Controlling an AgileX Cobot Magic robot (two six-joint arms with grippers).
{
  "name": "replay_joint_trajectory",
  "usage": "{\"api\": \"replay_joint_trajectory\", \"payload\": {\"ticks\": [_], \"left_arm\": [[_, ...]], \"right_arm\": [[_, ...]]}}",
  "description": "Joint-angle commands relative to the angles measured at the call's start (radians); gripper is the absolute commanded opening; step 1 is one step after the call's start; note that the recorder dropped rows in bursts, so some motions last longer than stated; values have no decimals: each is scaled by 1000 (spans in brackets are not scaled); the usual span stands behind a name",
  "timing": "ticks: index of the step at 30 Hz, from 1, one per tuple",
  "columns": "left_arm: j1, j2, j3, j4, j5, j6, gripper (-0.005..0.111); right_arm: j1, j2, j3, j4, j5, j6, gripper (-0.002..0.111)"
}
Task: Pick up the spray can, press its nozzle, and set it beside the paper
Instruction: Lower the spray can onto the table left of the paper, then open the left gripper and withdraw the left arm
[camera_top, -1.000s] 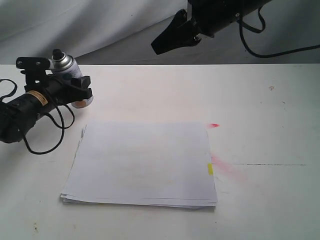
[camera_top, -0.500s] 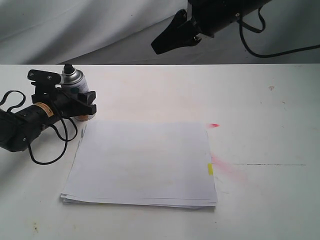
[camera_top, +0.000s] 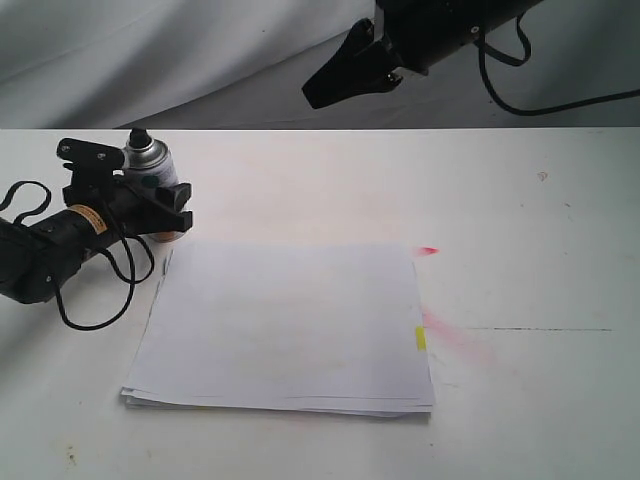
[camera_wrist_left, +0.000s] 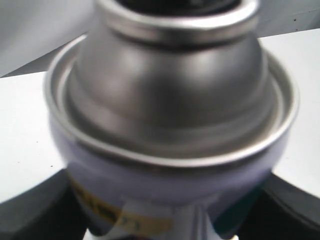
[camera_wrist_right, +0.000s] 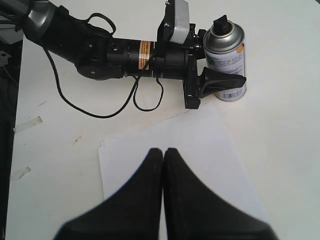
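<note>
Item 1: spray can (camera_top: 155, 172), silver metal, rigid and smooth-walled, judged light and liable to slip. It is held upright, low on its body, by the left gripper (camera_top: 170, 197), just beside the far left corner of the paper (camera_top: 285, 320). The nozzle (camera_wrist_right: 222, 23) is kept uncovered on top. Right gripper (camera_wrist_right: 163, 156): tips pressed together on nothing, held high, well apart.

We're looking at a robot lab bench setup: bare white counter (camera_top: 520, 200), draped grey cloth backdrop (camera_top: 150, 60), loose black cables (camera_top: 545, 113), and red spray stains (camera_top: 452, 335) on the counter.
</note>
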Motion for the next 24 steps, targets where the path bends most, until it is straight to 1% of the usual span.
{"api": "replay_joint_trajectory", "payload": {"ticks": [1,3,5,13,16,18,20,21,24], "left_arm": [[0,-8,-1,-13,-42,9,40],[0,-8,-1,-13,-42,9,53],[0,-8,-1,-13,-42,9,61],[0,-21,-1,-13,-42,9,62],[0,-57,-1,-13,-14,9,62],[0,-87,-1,-13,26,9,67],[0,-113,-1,-18,80,9,77],[0,-123,-1,-35,108,9,80],[0,-142,-1,-58,170,11,81]], "right_arm": [[-3,-10,-1,2,8,-3,0],[-3,-10,-1,2,8,-3,0],[-3,-10,-1,2,8,-3,0],[-3,-10,-1,2,8,-3,0],[-3,-10,-1,2,8,-3,0],[-3,-10,-1,2,8,-3,0],[-3,-10,-1,2,8,-3,0],[-3,-10,-1,2,8,-3,0],[-3,-10,-1,2,8,-3,0]]}}
